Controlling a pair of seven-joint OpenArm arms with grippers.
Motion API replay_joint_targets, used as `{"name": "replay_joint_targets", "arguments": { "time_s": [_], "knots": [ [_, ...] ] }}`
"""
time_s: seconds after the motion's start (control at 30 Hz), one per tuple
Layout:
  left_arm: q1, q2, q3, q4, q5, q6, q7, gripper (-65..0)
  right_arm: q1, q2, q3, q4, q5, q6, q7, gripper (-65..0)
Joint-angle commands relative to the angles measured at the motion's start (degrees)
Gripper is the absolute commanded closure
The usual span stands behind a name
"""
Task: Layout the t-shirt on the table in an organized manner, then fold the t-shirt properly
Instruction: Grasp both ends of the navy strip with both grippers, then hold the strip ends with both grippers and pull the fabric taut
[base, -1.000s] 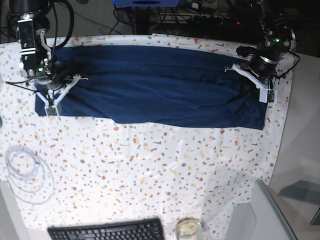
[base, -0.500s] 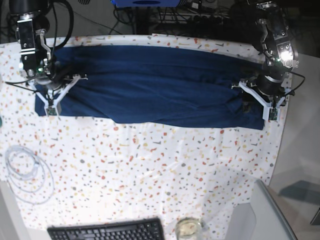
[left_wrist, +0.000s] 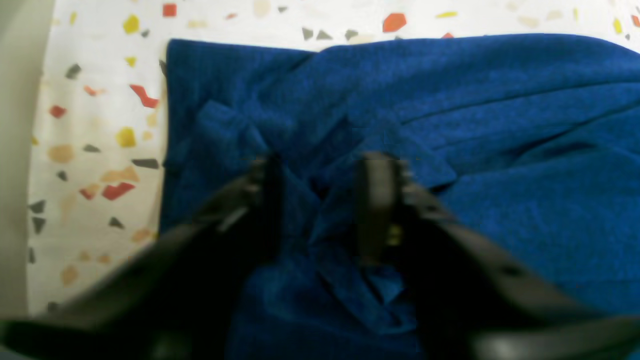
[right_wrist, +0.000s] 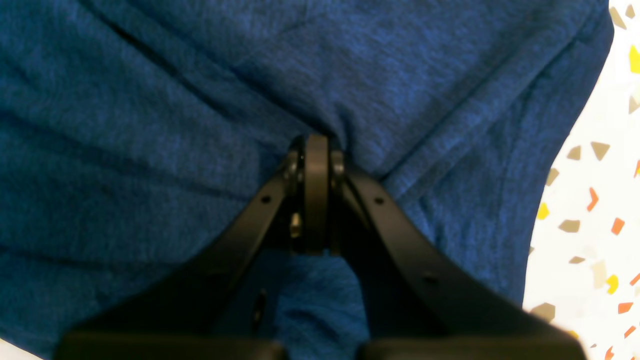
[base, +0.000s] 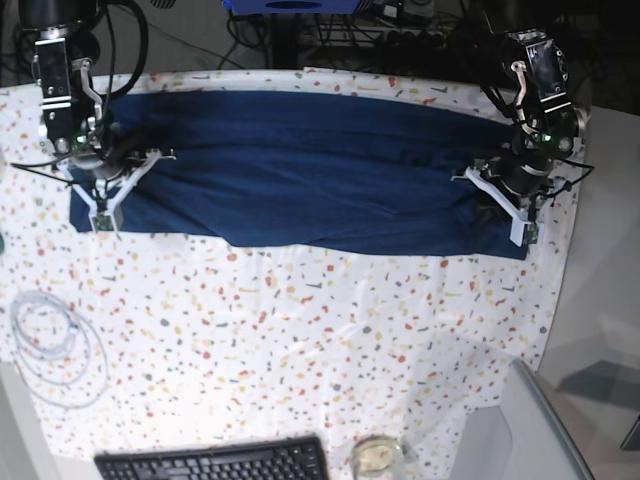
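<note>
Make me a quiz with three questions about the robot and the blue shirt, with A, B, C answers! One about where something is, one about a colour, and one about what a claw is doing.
1. Where is the keyboard?
A. on top of the t-shirt
B. at the near edge of the table, away from the t-shirt
C. under the right gripper

2. What colour is the t-shirt?
A. dark navy blue
B. red
C. yellow

3. What is the right gripper doing?
A. hanging open high in the air
B. shut, pinching the t-shirt
C. holding the keyboard

Answers:
1. B, the base view shows it low on the speckled table, with bare cloth between it and the shirt.
2. A, every view shows plain deep blue fabric.
3. B, the right wrist view shows the jaws pressed together with fabric bunched at their tips.
</note>
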Motion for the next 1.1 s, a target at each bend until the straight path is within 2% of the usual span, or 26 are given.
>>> {"name": "replay_joint_targets", "arguments": {
  "time_s": [0.0, 0.1, 0.4, 0.67, 0.87, 1.07],
  "knots": [
    [-0.96, -0.52, -0.09, -0.01, -0.4, 0.12, -1.0, -12.7, 0.21, 0.54, 0.24, 0.55, -0.34, -0.05, -0.51, -0.2],
    [-1.57, -0.6, -0.36, -1.77, -0.4, 0.12, -1.0, 0.0, 0.3, 0.54, 0.24, 0.55, -0.34, -0.05, -0.51, -0.2],
    [-1.48, -0.78, -1.06, -1.77, -0.4, 0.2, -1.0, 0.0, 0.39, 0.62, 0.24, 0.2, -0.34, -0.05, -0.51, -0.2],
    [-1.04, -0.34, -7.92, 2.54, -0.4, 0.2, -1.0, 0.0, 0.48, 0.62, 0.24, 0.11, -0.34, -0.05, -0.51, -0.2],
    [-0.34, -0.25, -8.36, 2.72, -0.49, 0.2, -1.0, 0.0, 0.48, 0.54, 0.24, 0.11, -0.34, -0.05, -0.51, -0.2],
    [-0.08, 3.35, -6.6, 7.82, 0.21, 0.12, 0.67, 0.0, 0.48, 0.45, -0.03, 0.11, -0.34, -0.05, -0.51, -0.2]
  ]
}}
